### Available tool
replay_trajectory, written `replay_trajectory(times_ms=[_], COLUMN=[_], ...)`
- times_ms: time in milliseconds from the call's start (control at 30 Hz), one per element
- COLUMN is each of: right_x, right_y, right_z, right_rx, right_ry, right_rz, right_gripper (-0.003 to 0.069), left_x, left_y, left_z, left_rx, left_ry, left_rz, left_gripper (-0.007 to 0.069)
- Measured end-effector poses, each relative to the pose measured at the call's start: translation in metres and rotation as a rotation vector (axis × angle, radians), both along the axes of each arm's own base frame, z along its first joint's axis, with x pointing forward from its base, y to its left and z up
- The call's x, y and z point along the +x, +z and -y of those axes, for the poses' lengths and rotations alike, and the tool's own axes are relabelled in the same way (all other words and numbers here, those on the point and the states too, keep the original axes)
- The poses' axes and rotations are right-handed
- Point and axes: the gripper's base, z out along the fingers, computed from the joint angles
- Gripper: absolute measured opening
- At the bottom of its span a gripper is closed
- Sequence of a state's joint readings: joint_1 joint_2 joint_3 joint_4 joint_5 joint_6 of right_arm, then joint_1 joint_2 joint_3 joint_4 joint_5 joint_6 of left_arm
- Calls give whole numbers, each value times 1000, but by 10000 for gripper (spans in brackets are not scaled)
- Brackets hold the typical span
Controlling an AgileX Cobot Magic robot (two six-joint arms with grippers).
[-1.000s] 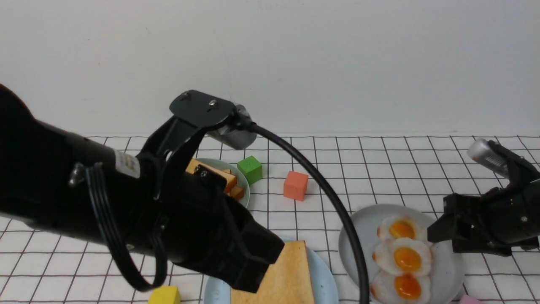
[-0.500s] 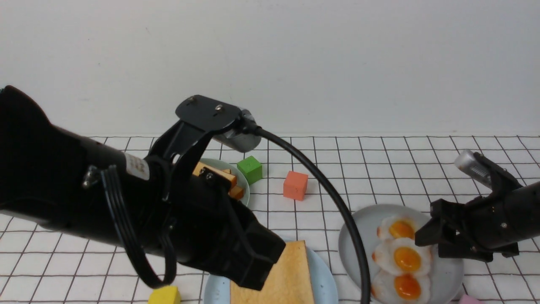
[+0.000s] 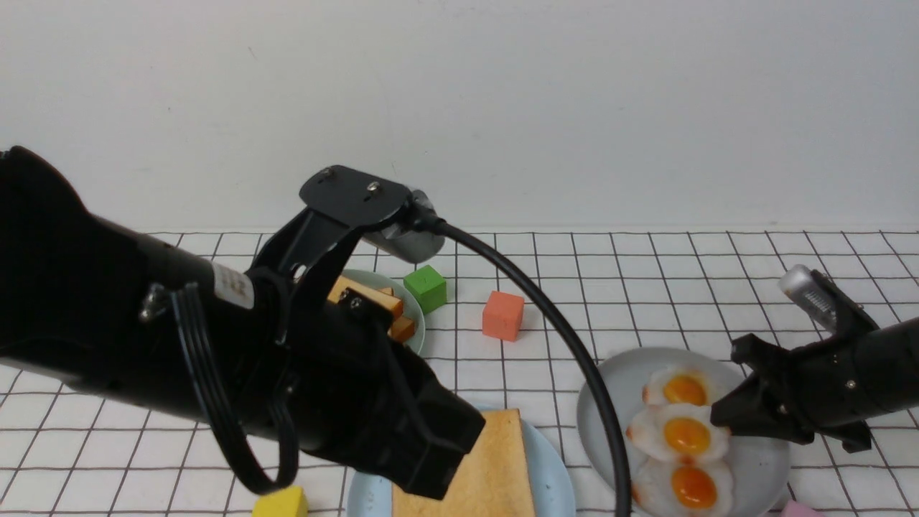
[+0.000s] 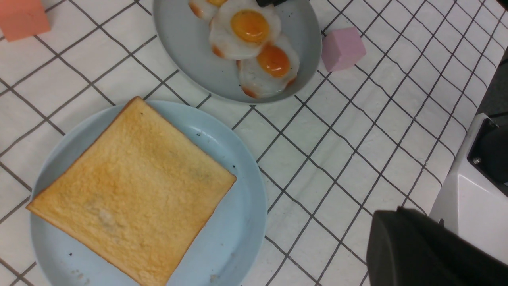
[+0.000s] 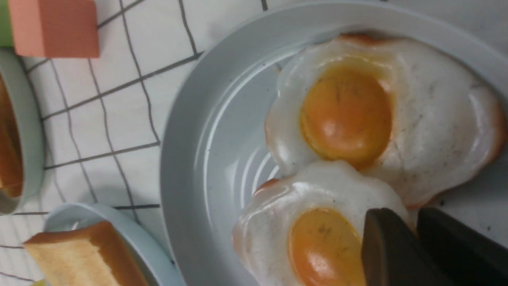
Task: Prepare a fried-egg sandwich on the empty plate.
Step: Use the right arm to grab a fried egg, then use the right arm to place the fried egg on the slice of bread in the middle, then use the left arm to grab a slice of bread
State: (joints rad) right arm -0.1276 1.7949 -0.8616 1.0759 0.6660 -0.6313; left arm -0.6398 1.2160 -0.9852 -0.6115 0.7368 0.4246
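Observation:
A single golden toast slice (image 3: 495,467) (image 4: 131,190) lies on the pale blue plate (image 3: 553,459) (image 4: 242,190). Above its near-left part hangs my left gripper (image 3: 431,459) (image 4: 391,216), shut with nothing in it. On the grey plate (image 3: 610,402) (image 5: 190,159) lie three fried eggs in a row. My right gripper (image 3: 725,420) (image 5: 412,226) is low over that plate, its jaws shut on the white rim of the middle egg (image 3: 682,436) (image 5: 317,238) (image 4: 244,29). The far egg (image 5: 377,111) and the near egg (image 3: 689,488) lie untouched.
A pale green plate (image 3: 413,316) with a toast pile stands behind my left arm. A green cube (image 3: 425,287) and an orange cube (image 3: 502,314) sit further back, a yellow cube (image 3: 280,502) and a pink cube (image 4: 343,47) near the front. The left arm's cable (image 3: 574,345) arcs beside the grey plate.
My right gripper has come down and leftward to the grey plate and closed on the middle egg's rim; that egg shifted slightly left. The left arm has barely moved.

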Motion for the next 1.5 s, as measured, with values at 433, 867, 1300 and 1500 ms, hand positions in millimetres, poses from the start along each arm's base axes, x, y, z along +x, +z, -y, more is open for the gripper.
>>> replay_trajectory(times_ms=[433,867,1300,1500], right_x=[-7,-27,-34,-48], right_y=[51,20,71,146], right_z=[-41,-168,-162,-134], right_rx=[249,223,94,-7], right_ry=[174,406,525,707], right_rz=[213,208,484,429], right_gripper=[76,92,631,634], left_x=[3,-13,-14,8], left_y=[26,33,32,24], left_z=[-23,-61,-62,-54], left_rx=[-23,130,128,90], left_ry=[153,269,299,357], left_rz=[-23,-89,-124,-109], left_gripper=[-13,-13,-13,-11])
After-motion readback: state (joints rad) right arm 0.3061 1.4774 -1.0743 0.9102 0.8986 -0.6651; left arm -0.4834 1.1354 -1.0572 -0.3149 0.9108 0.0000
